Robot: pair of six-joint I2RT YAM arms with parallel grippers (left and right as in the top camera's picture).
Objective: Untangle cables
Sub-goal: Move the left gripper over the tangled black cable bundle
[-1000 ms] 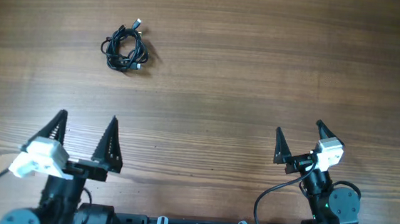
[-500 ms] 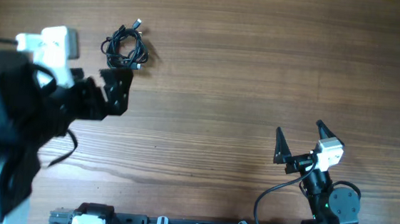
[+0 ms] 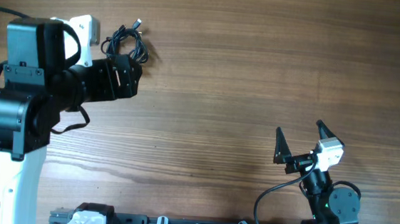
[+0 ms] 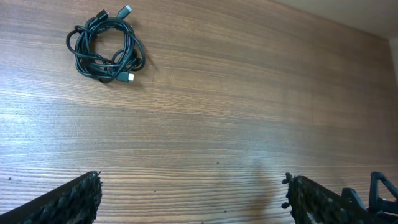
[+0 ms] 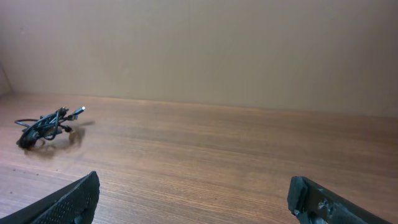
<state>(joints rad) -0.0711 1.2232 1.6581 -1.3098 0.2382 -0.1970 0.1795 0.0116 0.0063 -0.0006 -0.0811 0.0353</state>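
Left claw (image 3: 125,76) has swung forward, jaws spread, and now hangs just short of the cables (image 3: 124,43), bundled far-left on the table (image 3: 261,59). Right claw (image 3: 299,132) stays parked, spread too; a grab looks next.

text: none legible | labels, brands: none legible | numbers, signs: none legible | checked: overhead, left wrist, right wrist views
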